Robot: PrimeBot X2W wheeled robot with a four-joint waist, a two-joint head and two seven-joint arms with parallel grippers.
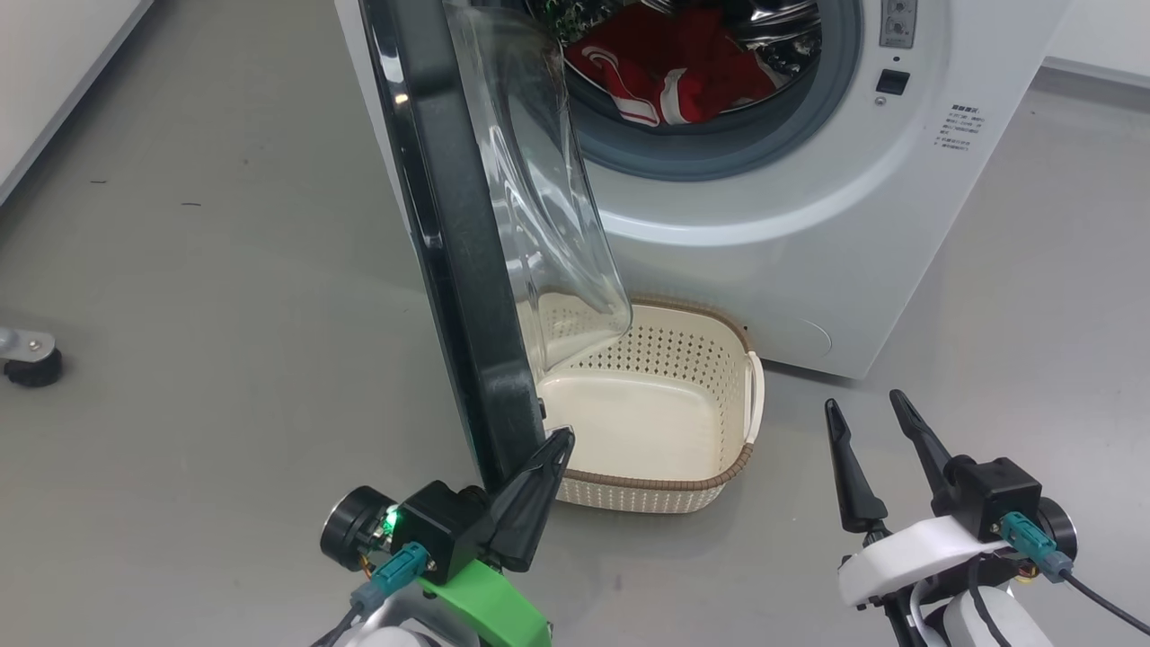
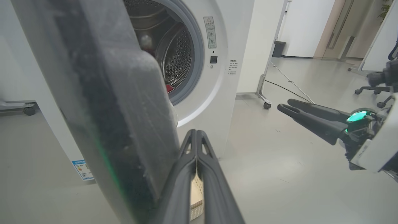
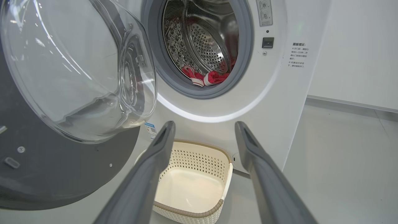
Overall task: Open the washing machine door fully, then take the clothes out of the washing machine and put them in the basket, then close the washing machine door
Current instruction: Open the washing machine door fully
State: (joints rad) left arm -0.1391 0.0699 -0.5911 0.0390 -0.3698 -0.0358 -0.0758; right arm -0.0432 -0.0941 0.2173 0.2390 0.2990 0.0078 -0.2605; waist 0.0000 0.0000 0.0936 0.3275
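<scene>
The white washing machine [image 1: 809,207] stands ahead with its black-rimmed glass door [image 1: 449,225] swung out roughly square to its front. Red clothes with white trim [image 1: 674,72] lie in the steel drum, also seen as clothes [image 3: 208,77] in the right wrist view. The cream basket [image 1: 710,481] sits empty on the floor below the drum opening. My left gripper [image 1: 561,440] is shut, empty, its tips right at the door's lower inner edge [image 2: 124,124]. My right gripper [image 1: 867,409] hovers open to the right of the basket [image 3: 199,214], holding nothing.
Grey floor [image 1: 198,296] stretches to the left of the door, with a caster foot [image 1: 31,359] at the far left. A rolling stand's wheel [image 2: 266,105], a floor cable and office chairs [image 2: 373,90] lie off to the machine's right side.
</scene>
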